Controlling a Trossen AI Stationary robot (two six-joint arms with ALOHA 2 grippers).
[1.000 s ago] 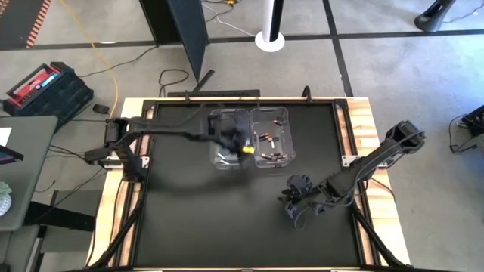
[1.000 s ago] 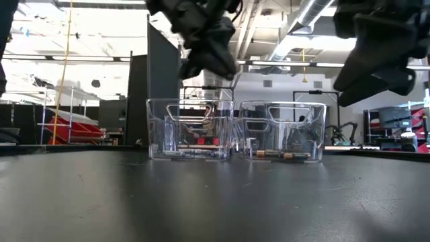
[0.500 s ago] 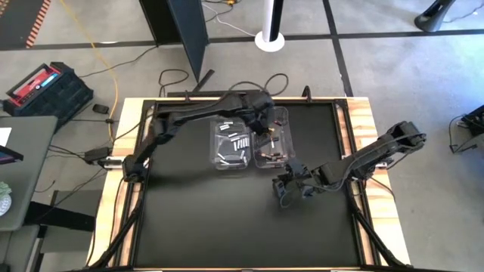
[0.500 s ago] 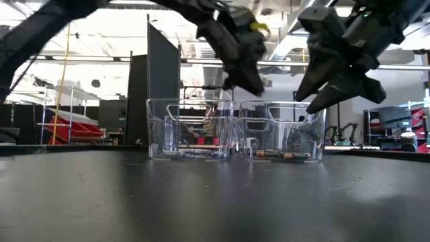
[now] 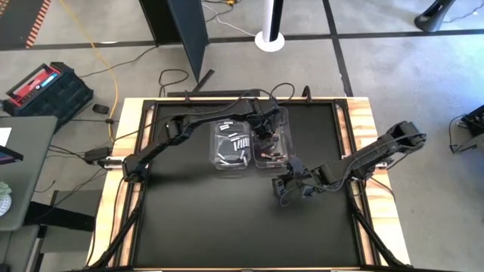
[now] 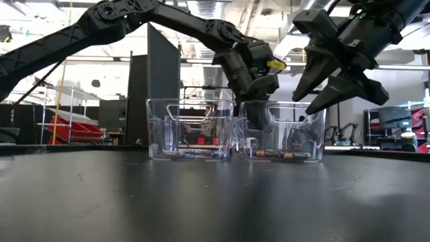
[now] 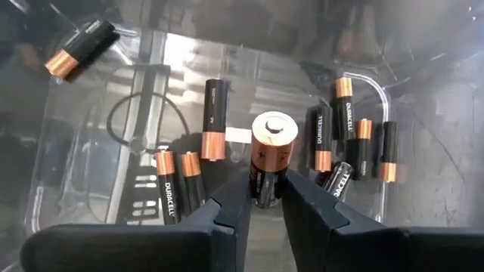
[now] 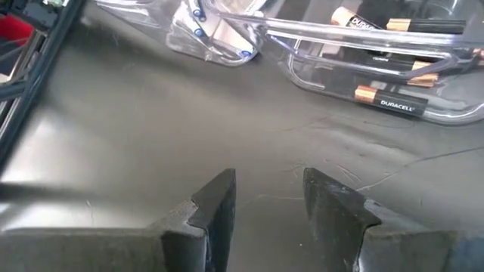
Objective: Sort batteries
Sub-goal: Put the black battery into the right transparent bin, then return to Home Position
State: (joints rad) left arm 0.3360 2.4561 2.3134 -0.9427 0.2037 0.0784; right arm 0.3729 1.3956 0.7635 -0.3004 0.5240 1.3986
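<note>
my left gripper [image 7: 266,198] is reached down into the right-hand clear bin [image 5: 281,121], the one that holds the dark, copper-topped batteries [image 7: 355,147]. between my two fingers [image 7: 231,204] stands one dark copper-topped battery [image 7: 271,155], upright with its copper end toward my wrist camera, and both fingers touch its sides, so i am pinching it. around it more cells of the same kind lie flat on the bin floor, several side by side and one apart in a far corner [image 7: 79,47]. the left-hand clear bin [image 5: 219,123], touching the first, holds the silvery-white batteries [image 5: 240,143], which lie scattered on its floor.

my right gripper [image 8: 268,193] hangs over bare black tabletop [image 5: 197,219], near the front of the right-hand bin. its fingers stand spread apart with nothing between them. from that wrist i can see the bin's wall and a few copper-topped cells [image 8: 386,102] behind it.
</note>
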